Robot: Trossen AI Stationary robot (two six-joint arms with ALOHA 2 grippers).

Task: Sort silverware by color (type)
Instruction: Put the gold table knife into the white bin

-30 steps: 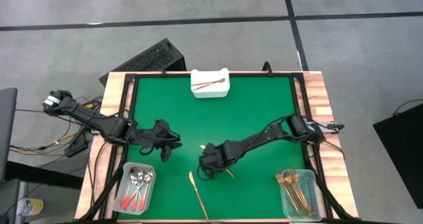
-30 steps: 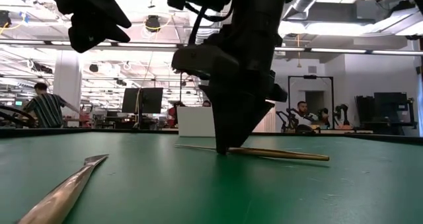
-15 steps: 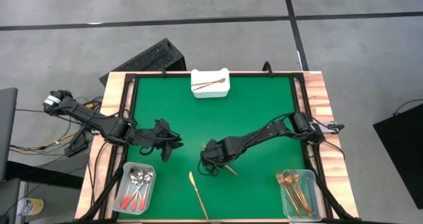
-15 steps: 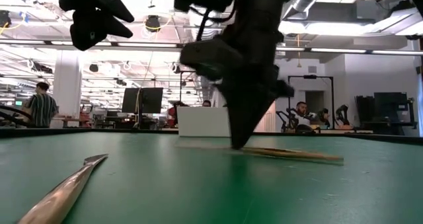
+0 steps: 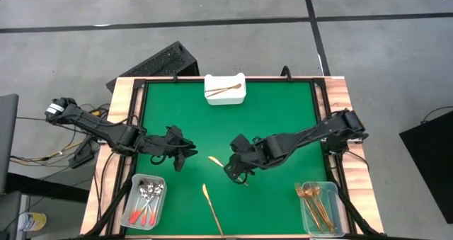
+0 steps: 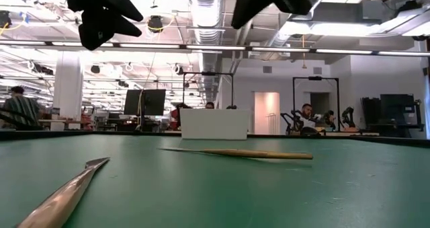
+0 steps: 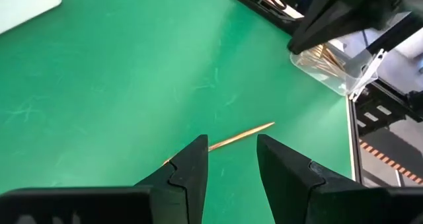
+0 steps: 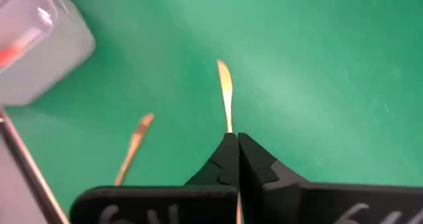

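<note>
A slim gold utensil [image 6: 235, 153] lies flat on the green mat near the middle; in the high view its tip [image 5: 214, 160] shows beside my right gripper [image 5: 237, 168]. That gripper hangs well above the utensil, shut and holding nothing; in the right wrist view the utensil [image 8: 225, 92] shows on the mat beyond its tips [image 8: 232, 141]. A gold knife [image 5: 211, 208] lies near the front edge. My left gripper [image 7: 231, 161] hovers open over the mat's left middle [image 5: 180, 155], with the gold utensil [image 7: 241, 136] on the mat beyond its fingers.
A white tray [image 5: 225, 95] with two gold pieces stands at the far edge. A clear bin [image 5: 146, 201] of red-handled spoons sits near left, and a clear bin [image 5: 320, 206] of copper pieces near right. The wooden frame [image 5: 340, 127] borders the mat.
My right gripper has risen steeply from the mat and drifted a little, its wrist rolling. The gold utensil that its tips stood on has shifted slightly on the mat and stays lying flat.
</note>
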